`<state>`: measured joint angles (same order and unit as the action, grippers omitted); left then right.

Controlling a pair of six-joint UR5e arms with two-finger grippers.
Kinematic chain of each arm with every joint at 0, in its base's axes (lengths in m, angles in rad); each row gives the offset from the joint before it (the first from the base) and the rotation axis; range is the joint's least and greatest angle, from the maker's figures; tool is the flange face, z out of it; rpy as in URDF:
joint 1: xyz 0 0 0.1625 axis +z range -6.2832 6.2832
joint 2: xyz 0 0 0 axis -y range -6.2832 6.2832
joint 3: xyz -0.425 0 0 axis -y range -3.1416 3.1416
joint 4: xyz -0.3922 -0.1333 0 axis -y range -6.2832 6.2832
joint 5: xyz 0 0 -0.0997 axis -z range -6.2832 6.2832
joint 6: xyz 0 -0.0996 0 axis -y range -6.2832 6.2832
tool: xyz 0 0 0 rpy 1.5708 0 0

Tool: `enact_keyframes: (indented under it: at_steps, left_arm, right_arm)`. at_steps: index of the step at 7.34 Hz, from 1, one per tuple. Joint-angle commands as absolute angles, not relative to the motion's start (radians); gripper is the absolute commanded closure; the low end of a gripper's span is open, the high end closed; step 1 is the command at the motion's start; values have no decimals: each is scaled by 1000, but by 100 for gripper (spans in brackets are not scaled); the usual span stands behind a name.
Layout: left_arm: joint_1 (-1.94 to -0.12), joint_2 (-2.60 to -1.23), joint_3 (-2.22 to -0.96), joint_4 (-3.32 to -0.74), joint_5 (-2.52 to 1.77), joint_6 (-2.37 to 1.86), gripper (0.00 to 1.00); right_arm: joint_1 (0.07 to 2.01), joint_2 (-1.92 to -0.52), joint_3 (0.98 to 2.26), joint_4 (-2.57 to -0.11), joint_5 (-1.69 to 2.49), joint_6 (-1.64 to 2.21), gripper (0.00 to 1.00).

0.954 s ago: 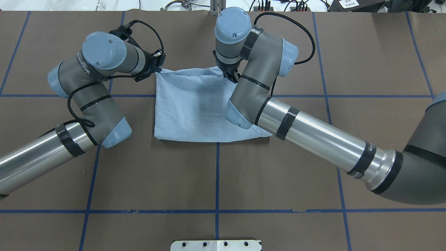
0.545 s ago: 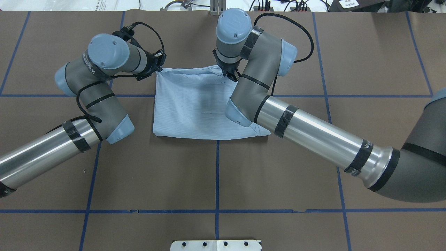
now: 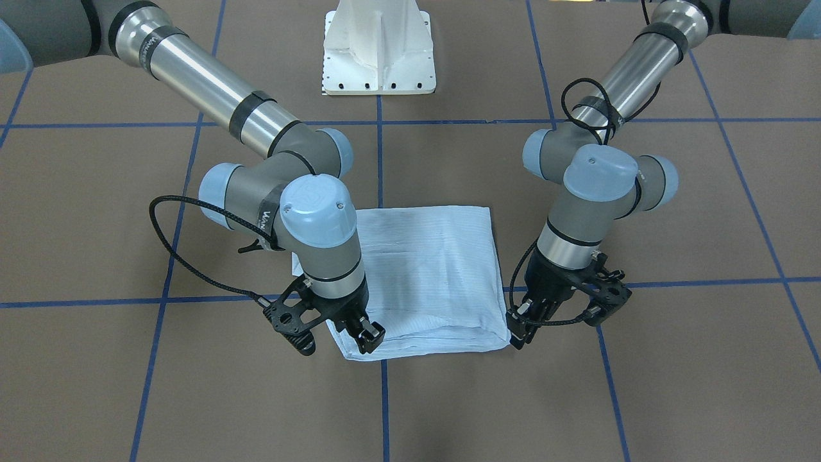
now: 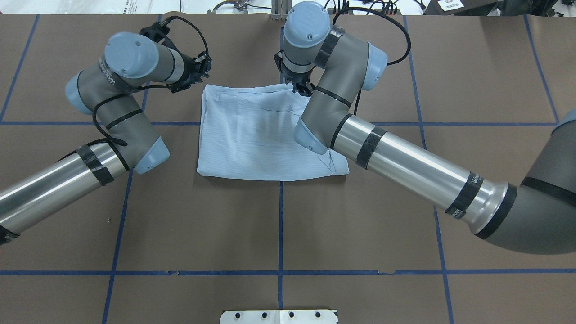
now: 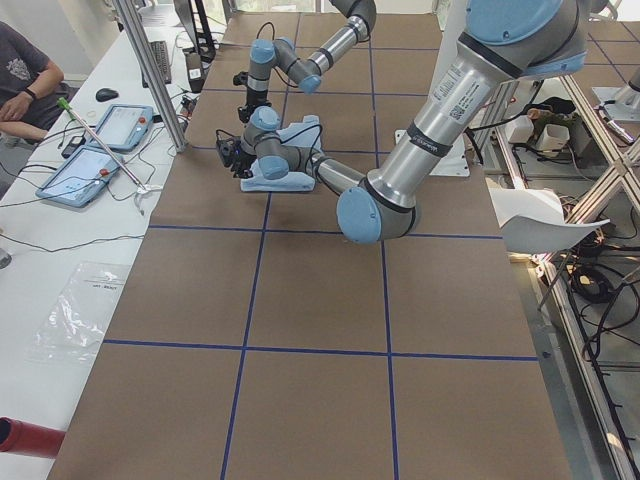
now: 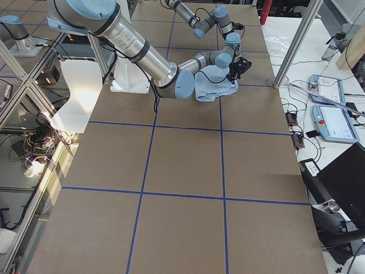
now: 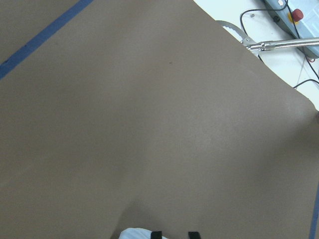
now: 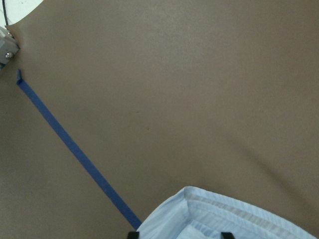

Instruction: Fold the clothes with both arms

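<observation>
**Fig.** The folded shirt (image 4: 252, 135) is shown flat on the worktop (image 4: 360, 225), centre-far. The left pincer (image 3: 518, 332) is parted and empty beside the far-left corner, and the right pincer (image 3: 367, 339) is parted astride the far-right corner. The fold could be dragged open if cloth is snagged on a fingertip during withdrawal.

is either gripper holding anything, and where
Nothing, it seems. The left gripper sits just off one far corner of the shirt; the right gripper is open over the other.
</observation>
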<state>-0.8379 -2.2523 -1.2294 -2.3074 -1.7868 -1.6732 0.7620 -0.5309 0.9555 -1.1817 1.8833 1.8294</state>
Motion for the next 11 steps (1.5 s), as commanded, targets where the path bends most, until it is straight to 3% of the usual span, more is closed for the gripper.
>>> enact_keyframes:
  at_steps: [1,2,5,7,8,9,11]
  left_arm:
    - [-906,-2212,-1253,-2313,-1930,-1538,69]
    - [-954,-2115,-1355,-2307,-2028,-1396,69]
    - [-1066,-1842,-1627,-2222,-2075,-873,64]
    - [-1202,-1731,-1669,-2194,-2219,-619,57]
    - [-1245,-1697,-1670,-2194,-2252,-480,47]
    - [-1299,-1653,-1689,-2192,-2255,-425,0]
    - [-1395,-1593,-1713,-2093,-2255,-199,0]
  right_arm:
    - [816,-561,966,-1192,1946,1697,0]
    - [851,-637,1039,-1207,2006,1630,0]
    - [960,-978,1468,-1411,2083,1247,0]
    - [1037,-1203,1726,-1487,2124,1067,0]
    - [1054,-1300,1841,-1561,2126,960,0]
    - [1068,-1375,1933,-1607,2125,880,0]
    - [1086,-1459,2005,-1614,2128,812,0]
